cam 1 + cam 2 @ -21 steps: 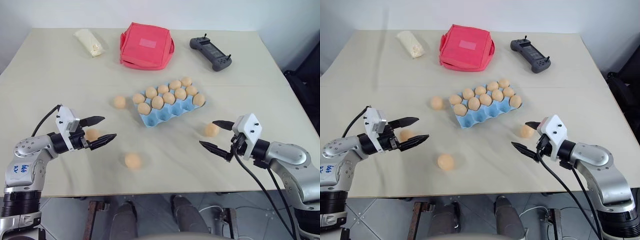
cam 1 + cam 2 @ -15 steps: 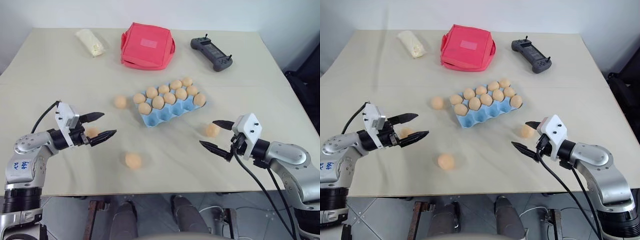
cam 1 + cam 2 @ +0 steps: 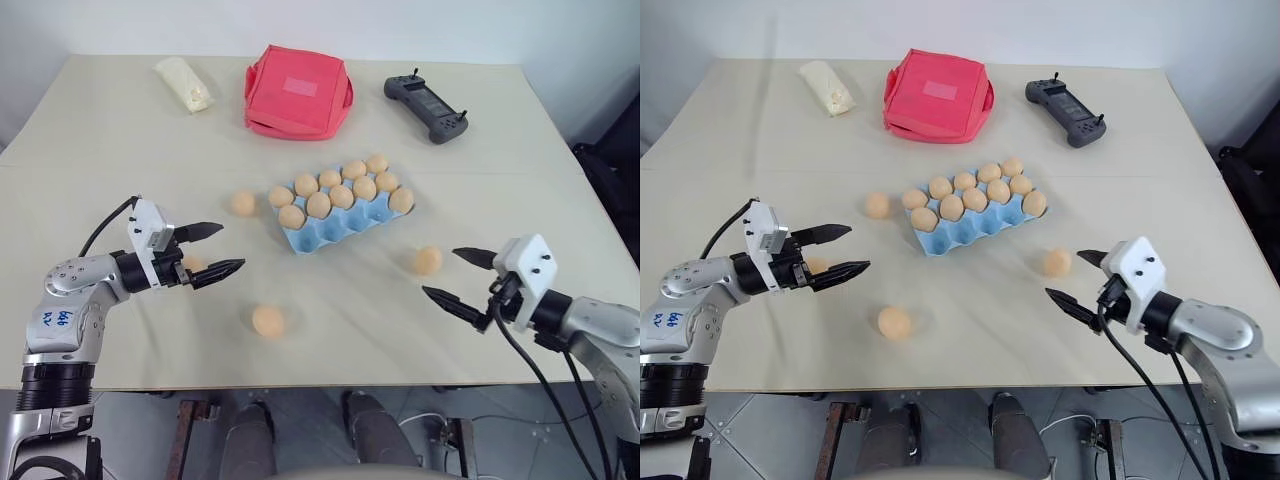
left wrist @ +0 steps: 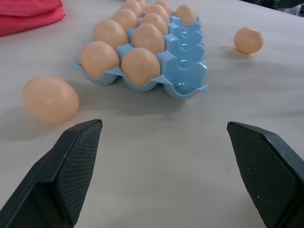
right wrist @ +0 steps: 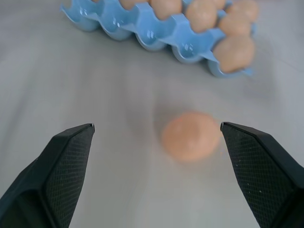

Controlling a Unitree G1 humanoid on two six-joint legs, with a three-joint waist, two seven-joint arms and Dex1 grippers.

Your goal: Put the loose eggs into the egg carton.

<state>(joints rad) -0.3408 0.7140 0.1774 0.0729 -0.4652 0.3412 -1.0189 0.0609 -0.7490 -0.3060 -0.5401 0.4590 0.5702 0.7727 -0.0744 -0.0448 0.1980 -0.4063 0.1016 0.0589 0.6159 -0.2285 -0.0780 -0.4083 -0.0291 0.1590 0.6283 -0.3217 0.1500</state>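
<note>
Near the middle of the bench (image 3: 480, 130) sat the egg carton (image 3: 345, 215), a light blue tray lying at a slant, with its two far rows filled by tan-orange eggs and the row of cups nearest the robot bare except for an egg at its right end. Four loose eggs lay on the bench around it: one egg just off the carton's left end (image 3: 241, 203), one egg off its right end toward the robot (image 3: 428, 261), one egg nearer the front edge (image 3: 267, 321), and one egg partly hidden behind the left end effector (image 3: 817, 265). The left end effector (image 3: 216, 250) hung over the left part of the bench with its two black fingers spread wide and nothing between them, pointing across toward the carton; its wrist view looked along the bench at the carton's near end with a loose egg to one side. The right end effector (image 3: 462, 283) hung over the right part of the bench, also spread wide and holding nothing, aimed toward the egg off the carton's right end, which lay between the fingers in its wrist view but apart from them. Farther back on the bench rested a red fabric bag (image 3: 298, 91), a black handheld controller (image 3: 427, 107) to its right, and a pale wrapped bundle (image 3: 183, 83) to its left.
</note>
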